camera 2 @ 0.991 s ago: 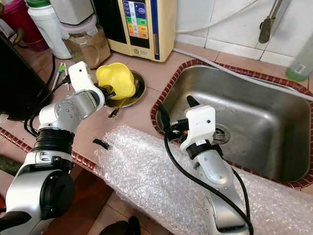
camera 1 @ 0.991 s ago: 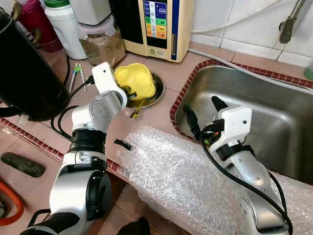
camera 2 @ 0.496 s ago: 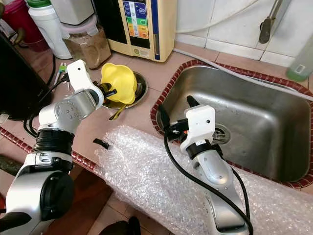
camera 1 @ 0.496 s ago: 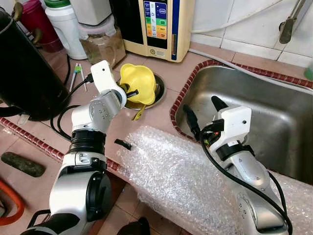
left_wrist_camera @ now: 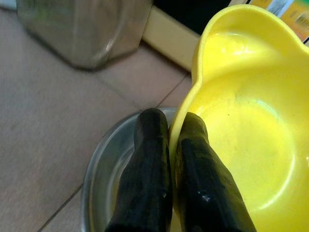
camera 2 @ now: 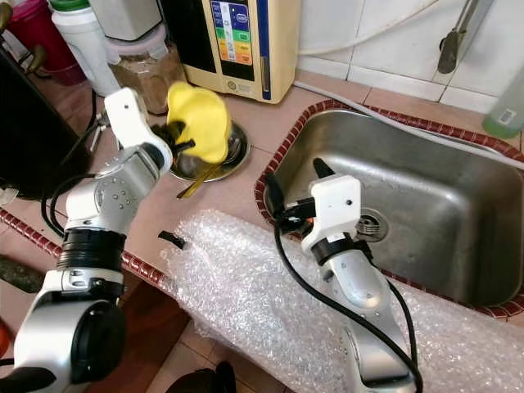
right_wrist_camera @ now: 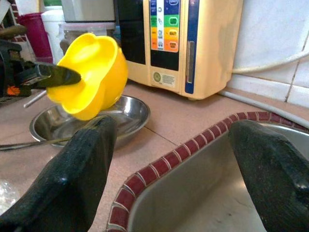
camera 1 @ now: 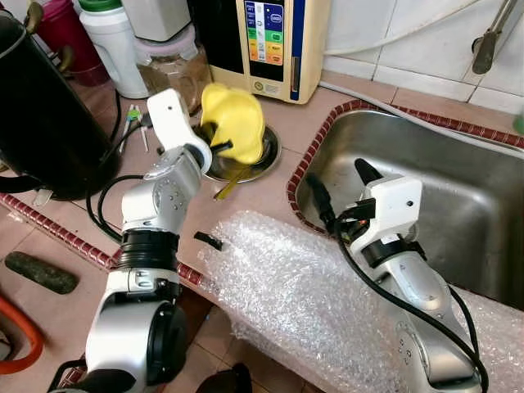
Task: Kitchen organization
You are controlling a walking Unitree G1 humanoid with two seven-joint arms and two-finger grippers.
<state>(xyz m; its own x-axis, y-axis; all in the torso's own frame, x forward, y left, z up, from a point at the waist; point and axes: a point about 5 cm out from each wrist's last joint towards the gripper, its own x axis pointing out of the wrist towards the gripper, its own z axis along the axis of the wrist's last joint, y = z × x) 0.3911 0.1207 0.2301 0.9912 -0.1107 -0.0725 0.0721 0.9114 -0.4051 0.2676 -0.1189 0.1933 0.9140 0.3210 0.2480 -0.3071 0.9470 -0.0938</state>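
My left gripper (left_wrist_camera: 169, 159) pinches yellow bowl (camera 1: 234, 123) rim, tilted above steel dish (camera 1: 264, 160). Risk: thin-edge grip slips, bowl drops. Right gripper (right_wrist_camera: 174, 164) spread, idle.

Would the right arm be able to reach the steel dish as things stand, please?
Probably yes. The right gripper hangs open over the sink edge, and only bare counter lies between it and the steel dish. The yellow bowl, held above the dish by the left gripper, might crowd it.

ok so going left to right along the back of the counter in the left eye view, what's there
black pot → white jug → glass jar → cream water machine → steel sink
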